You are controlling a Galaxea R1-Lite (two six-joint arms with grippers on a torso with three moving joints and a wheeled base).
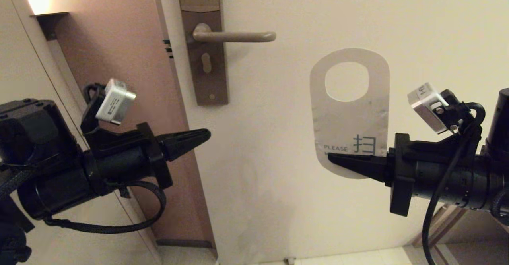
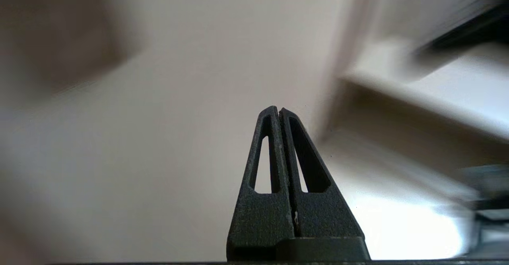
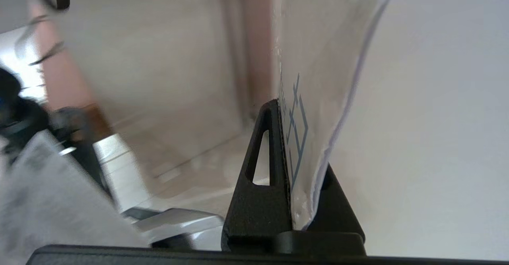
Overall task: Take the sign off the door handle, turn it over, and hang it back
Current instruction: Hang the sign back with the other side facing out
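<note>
The sign (image 1: 350,118) is off the door handle (image 1: 234,37). It hangs upright in the air to the right of and below the handle, oval hole on top, white face with "PLEASE" toward me. My right gripper (image 1: 334,159) is shut on its lower edge; in the right wrist view the sign (image 3: 318,82) stands clamped between the fingers (image 3: 258,169). The handle is a beige lever on a brown lock plate (image 1: 204,38), with nothing hanging on it. My left gripper (image 1: 204,134) is shut and empty, below the lock plate; it also shows in the left wrist view (image 2: 279,112).
The cream door (image 1: 358,18) fills the background. The pinkish door frame (image 1: 119,38) runs down the left. A keyhole (image 1: 206,62) sits below the handle. Floor shows at the bottom (image 1: 358,257).
</note>
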